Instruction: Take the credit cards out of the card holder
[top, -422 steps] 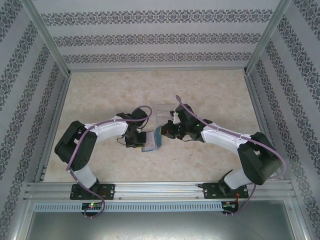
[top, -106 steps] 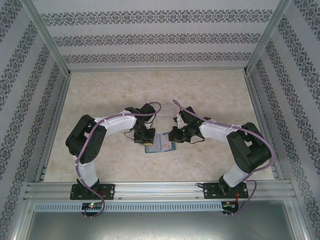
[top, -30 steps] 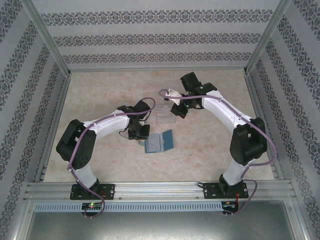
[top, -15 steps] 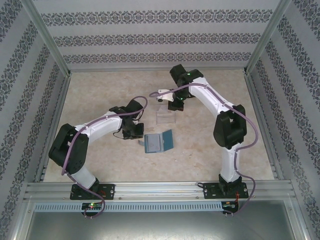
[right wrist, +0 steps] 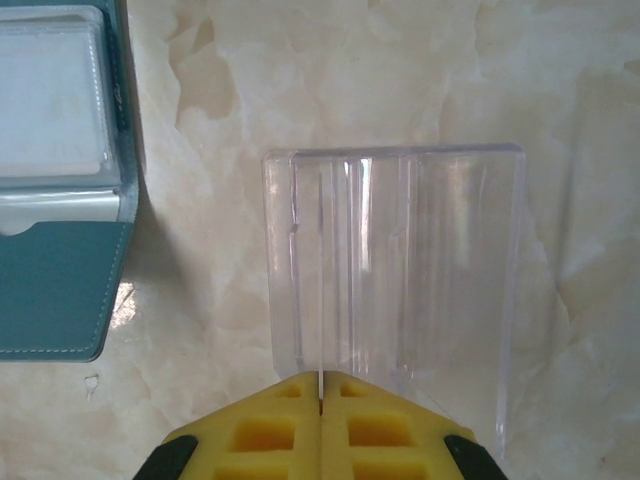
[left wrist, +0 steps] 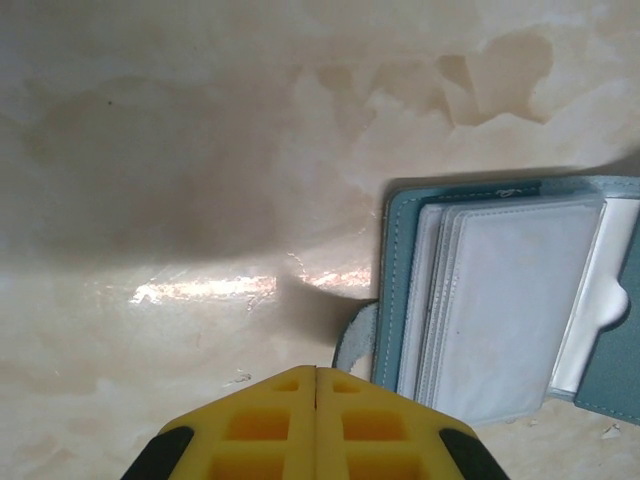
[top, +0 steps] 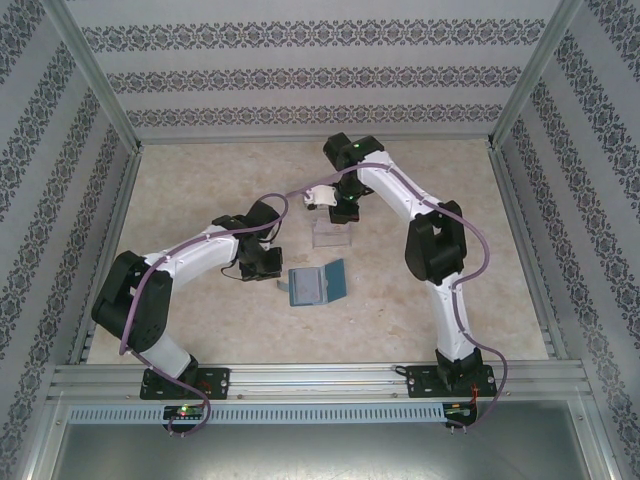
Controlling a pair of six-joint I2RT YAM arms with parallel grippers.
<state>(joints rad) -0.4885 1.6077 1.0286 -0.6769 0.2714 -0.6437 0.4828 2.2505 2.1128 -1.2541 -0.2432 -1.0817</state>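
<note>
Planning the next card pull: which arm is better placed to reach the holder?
Probably left. The left end effector sits just beside the open holder; the right end effector hangs farther off, at the box.

My desk (left wrist: 150,150) looks like glossy marble; the card holder (right wrist: 60,290) is matt stitched leather; the box (right wrist: 400,260) clear smooth plastic.

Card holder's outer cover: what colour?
Teal-blue card holder, clearest in the right wrist view.
</note>
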